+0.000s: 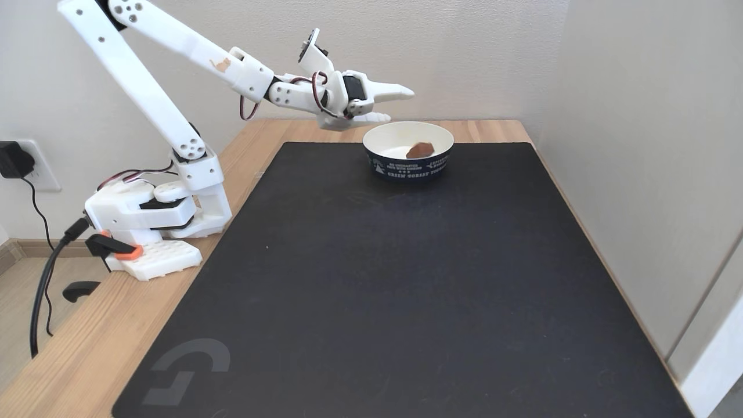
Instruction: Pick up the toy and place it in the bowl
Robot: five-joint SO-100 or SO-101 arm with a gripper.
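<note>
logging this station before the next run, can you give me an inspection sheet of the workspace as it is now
Surface: black desk mat on a wooden table, flat, with a grey logo at its near left corner.
Job's things: reddish-brown toy lies inside the navy paper bowl, which stands upright at the mat's far edge.
Clutter: nothing seen on the mat.
Grippers: white gripper hovers above and left of the bowl, jaws open and holding nothing.
Cables: red and black wires loop at the wrist; a black cable hangs off the table's left edge; a plug sits in the wall socket.
Surroundings: pale walls behind and to the right; arm base clamped to the table edge.
</note>
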